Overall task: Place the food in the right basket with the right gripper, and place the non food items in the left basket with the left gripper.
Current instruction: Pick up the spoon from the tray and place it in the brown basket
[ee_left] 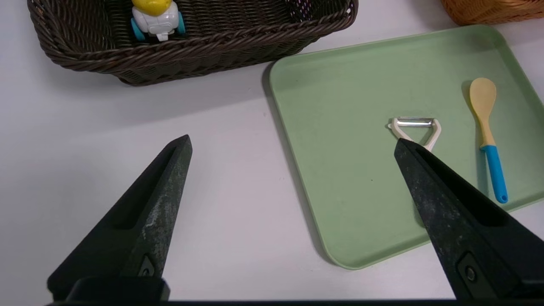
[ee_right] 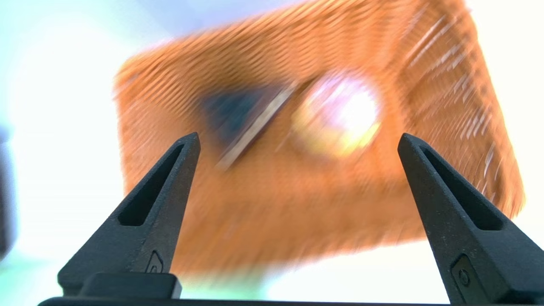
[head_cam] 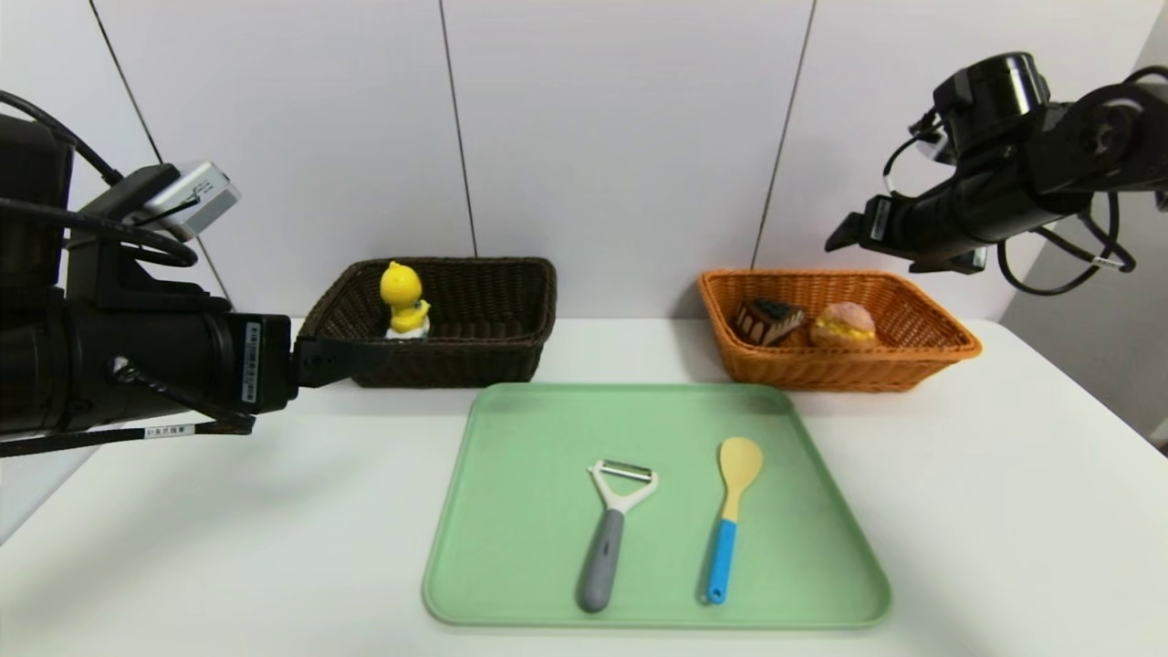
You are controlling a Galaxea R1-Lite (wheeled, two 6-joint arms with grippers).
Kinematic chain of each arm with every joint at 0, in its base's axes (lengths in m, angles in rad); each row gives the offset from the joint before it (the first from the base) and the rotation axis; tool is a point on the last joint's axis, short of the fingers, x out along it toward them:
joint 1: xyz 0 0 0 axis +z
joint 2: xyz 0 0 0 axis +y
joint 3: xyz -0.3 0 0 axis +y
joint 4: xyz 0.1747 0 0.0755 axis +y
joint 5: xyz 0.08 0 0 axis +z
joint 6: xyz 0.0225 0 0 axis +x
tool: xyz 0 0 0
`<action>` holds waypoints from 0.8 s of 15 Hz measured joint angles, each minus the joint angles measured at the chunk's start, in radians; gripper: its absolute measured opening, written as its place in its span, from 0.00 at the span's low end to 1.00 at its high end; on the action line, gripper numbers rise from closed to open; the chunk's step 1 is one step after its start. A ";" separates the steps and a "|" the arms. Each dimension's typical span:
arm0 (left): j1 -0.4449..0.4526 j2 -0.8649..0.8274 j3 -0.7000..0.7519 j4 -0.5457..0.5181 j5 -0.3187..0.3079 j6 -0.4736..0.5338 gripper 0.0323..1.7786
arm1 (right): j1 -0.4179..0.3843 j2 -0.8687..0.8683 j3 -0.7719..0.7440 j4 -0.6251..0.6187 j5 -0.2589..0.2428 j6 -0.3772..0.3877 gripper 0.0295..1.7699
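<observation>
Left gripper (ee_left: pixel 293 144) spread wide, holding nothing, hovering over the bench (head_cam: pixel 1004 511) near the left edge of the green tray (head_cam: pixel 511 511), just in front of the dark basket (head_cam: pixel 493 292). Duck toy (head_cam: pixel 404 301) stands upright inside the dark basket at its left end, just beyond the gripper. Peeler (head_cam: pixel 610 529) and spoon (head_cam: pixel 733 516) lie side by side on the tray, handles toward the near edge, peeler left of spoon, both to the right of the left gripper and untouched. Right gripper (ee_right: pixel 297 140) also spread wide and empty, raised above the orange basket (head_cam: pixel 922 356) at far right. Cake slice (head_cam: pixel 769 319) and cream puff (head_cam: pixel 842 325) sit next to each other in the orange basket, cake on the left, both below the right gripper and clear of it.
</observation>
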 joint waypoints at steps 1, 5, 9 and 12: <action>-0.004 -0.001 0.006 -0.001 0.002 -0.001 0.95 | 0.047 -0.039 0.001 0.074 0.004 0.021 0.92; -0.044 -0.011 0.036 0.000 0.013 -0.001 0.95 | 0.257 -0.114 0.004 0.344 0.058 0.208 0.94; -0.081 -0.024 0.077 -0.002 0.014 -0.002 0.95 | 0.373 -0.054 0.006 0.594 0.176 0.394 0.95; -0.088 -0.034 0.095 -0.004 0.014 -0.002 0.95 | 0.416 0.003 0.004 0.649 0.177 0.452 0.96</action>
